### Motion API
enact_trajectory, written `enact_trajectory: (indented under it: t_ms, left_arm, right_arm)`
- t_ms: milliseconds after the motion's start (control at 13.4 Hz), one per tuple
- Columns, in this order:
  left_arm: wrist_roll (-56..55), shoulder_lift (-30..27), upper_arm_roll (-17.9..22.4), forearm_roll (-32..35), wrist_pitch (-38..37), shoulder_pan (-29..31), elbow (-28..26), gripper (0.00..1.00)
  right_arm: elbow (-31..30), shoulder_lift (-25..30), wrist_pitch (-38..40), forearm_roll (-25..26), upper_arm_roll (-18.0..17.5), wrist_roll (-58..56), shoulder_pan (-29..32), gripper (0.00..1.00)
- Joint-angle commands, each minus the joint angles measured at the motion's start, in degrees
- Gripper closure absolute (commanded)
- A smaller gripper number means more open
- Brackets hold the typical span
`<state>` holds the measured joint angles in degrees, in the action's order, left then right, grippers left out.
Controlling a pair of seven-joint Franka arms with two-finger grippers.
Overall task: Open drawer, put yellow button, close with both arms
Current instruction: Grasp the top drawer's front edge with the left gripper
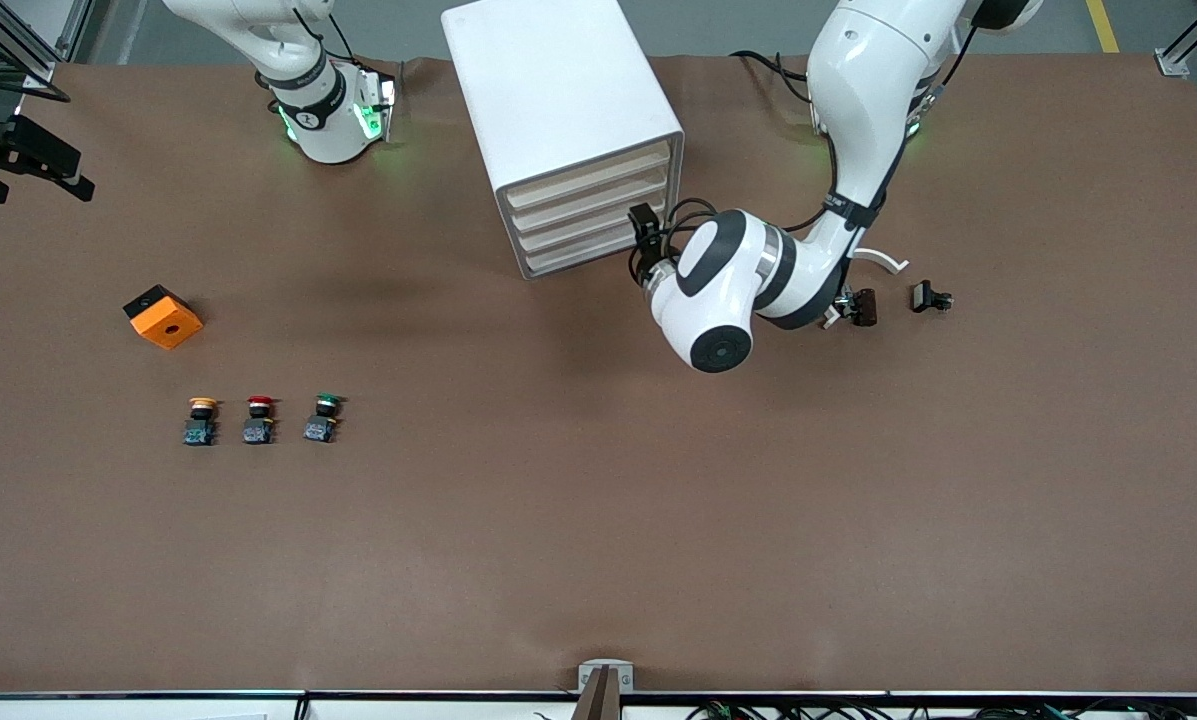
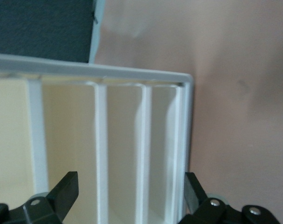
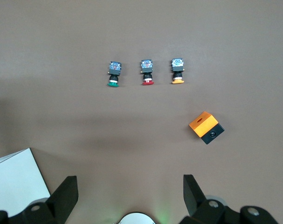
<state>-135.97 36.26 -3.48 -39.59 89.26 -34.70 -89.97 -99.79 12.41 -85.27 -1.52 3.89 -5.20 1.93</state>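
The white cabinet (image 1: 558, 90) stands at the back middle of the table, and its top drawer (image 1: 598, 172) and the three below it are shut. My left gripper (image 1: 644, 226) is open, just in front of the drawer fronts. In the left wrist view its fingers (image 2: 65, 189) straddle the cream drawer fronts (image 2: 66, 140) close up, beside the cabinet's rim (image 2: 188, 140). The yellow button (image 1: 201, 420) stands on the table toward the right arm's end. My right gripper (image 3: 129, 189) is open and empty high above the table, with the yellow button (image 3: 177, 71) well below it.
A red-capped button (image 1: 258, 420) and a green-capped button (image 1: 322, 418) stand in a row beside the yellow one. An orange and black box (image 1: 163, 316) lies farther from the front camera than the row. Two small black parts (image 1: 931, 297) lie toward the left arm's end.
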Motion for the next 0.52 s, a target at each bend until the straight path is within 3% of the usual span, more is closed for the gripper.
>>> enact_trajectory:
  t_ms: [0, 374, 449]
  left_arm:
    - [-3.5, 0.21, 0.14, -2.16, -2.94, -1.15, 1.29, 0.0]
    - [-6.14, -0.22, 0.14, -6.11, -6.29, -2.03, 1.38, 0.0]
    - [-5.97, -0.31, -0.47, -6.2, -6.64, -2.12, 1.38, 0.06]
  right_arm:
    - [0.03, 0.68, 0.72, -0.24, -0.29, 0.02, 0.36, 0.0]
    - [0.03, 0.68, 0.72, -0.24, -0.29, 0.02, 0.27, 0.0]
    - [0.03, 0.68, 0.63, -0.24, -0.29, 0.02, 0.27, 0.0]
